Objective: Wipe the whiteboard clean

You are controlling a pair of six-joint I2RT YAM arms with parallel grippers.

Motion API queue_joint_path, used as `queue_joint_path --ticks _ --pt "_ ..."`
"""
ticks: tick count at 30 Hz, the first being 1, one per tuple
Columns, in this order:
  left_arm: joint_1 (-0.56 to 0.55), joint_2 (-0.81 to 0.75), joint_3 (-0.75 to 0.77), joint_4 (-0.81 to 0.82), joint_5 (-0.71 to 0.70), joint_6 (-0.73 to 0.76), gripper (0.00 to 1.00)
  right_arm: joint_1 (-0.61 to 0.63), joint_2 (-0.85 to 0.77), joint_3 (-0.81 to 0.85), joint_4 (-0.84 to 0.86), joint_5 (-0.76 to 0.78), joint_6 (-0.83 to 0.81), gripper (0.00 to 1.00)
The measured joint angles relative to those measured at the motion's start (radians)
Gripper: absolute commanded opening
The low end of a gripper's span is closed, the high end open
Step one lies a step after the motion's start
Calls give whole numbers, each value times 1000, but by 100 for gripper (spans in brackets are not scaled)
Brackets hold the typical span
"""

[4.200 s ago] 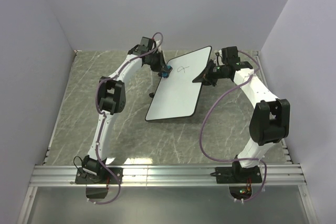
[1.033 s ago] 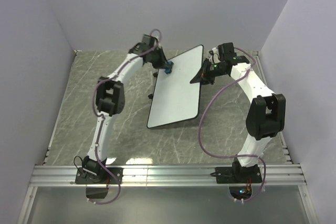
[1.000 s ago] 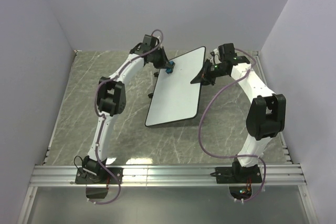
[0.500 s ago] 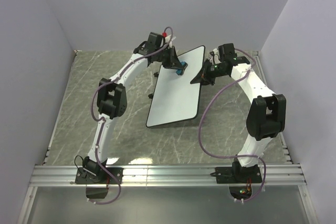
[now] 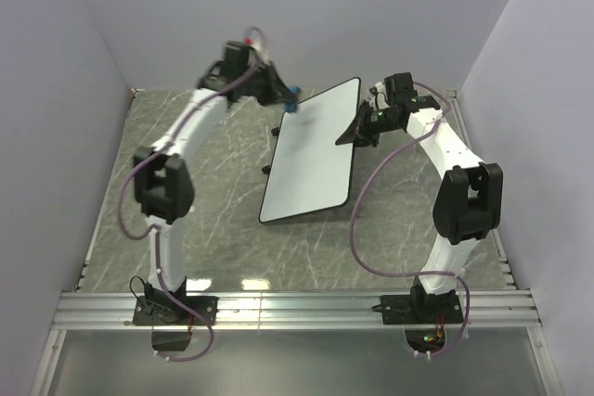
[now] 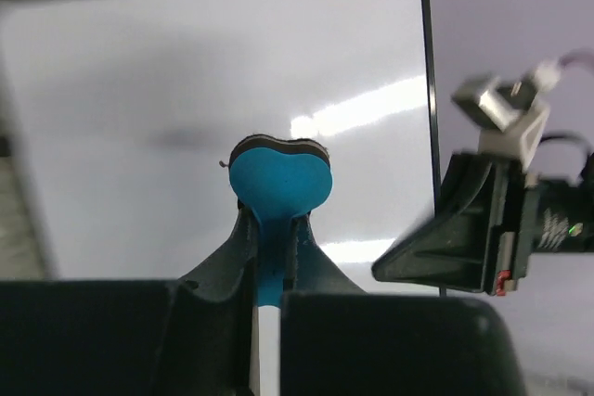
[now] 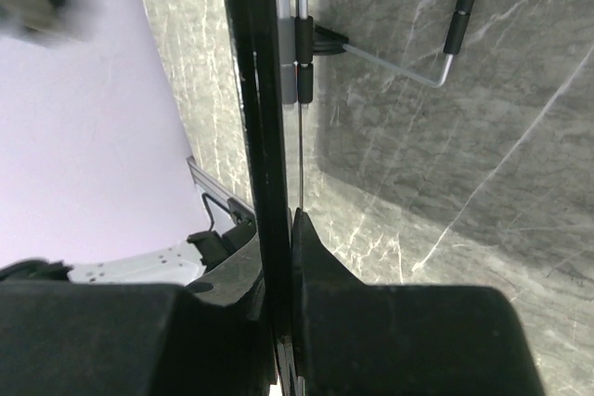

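**White from rim to rim, bar one faint grey smear: the erasing looks finished.**

On the grey marble table [image 5: 186, 192] the whiteboard [image 5: 311, 155] lies mid-table toward the back. It seems tipped up along its right edge, where the right gripper [image 5: 356, 129] has its fingers pressed together on the thin black rim. From above I see no writing on its face. The left wrist view shows only a pale grey smudge [image 6: 181, 139], perhaps ghosting, perhaps blur, so I judge that no further pass is needed. The left gripper [image 6: 271, 238] hangs by the board's far left corner, apparently lifted off the surface. It is pinching the small blue eraser [image 6: 278, 178] by its lower part.
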Motion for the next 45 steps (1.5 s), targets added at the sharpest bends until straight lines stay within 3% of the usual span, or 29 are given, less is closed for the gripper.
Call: queue_joint_path --ticks 5,9,17,21,26,28,29,31,32,37,39,41,45 --pt "210 -227 -114 13 -162 -19 0 0 37 53 -10 4 5 0" --pt "311 -340 -229 2 -276 8 0 0 56 81 -16 7 9 16" --pt "316 -357 -674 -46 -352 52 0 15 109 91 -33 56 18 53" --pt "316 -357 -767 -64 -369 63 0 17 113 103 -45 59 19 74" --pt "316 -359 -825 -44 -391 83 2 19 113 153 -63 61 19 89" --pt "316 -359 -838 -45 -399 89 8 19 111 184 -75 61 16 91" --pt "316 -359 -841 -45 -404 92 10 18 111 206 -87 61 14 99" --pt "316 -359 -844 -45 -413 104 22 13 107 252 -116 69 5 99" --pt "316 -359 -845 -43 -418 107 35 11 103 272 -130 74 0 100" --pt "316 -359 -861 -39 -447 109 62 -12 48 365 -233 140 -45 100" --pt "316 -359 -869 -40 -455 113 88 -31 2 386 -265 171 -72 100" --pt "316 -359 -870 -43 -461 110 99 -45 -55 386 -285 206 -91 100" --pt "315 -359 -870 -44 -486 105 99 -64 -251 253 -279 287 -113 100"
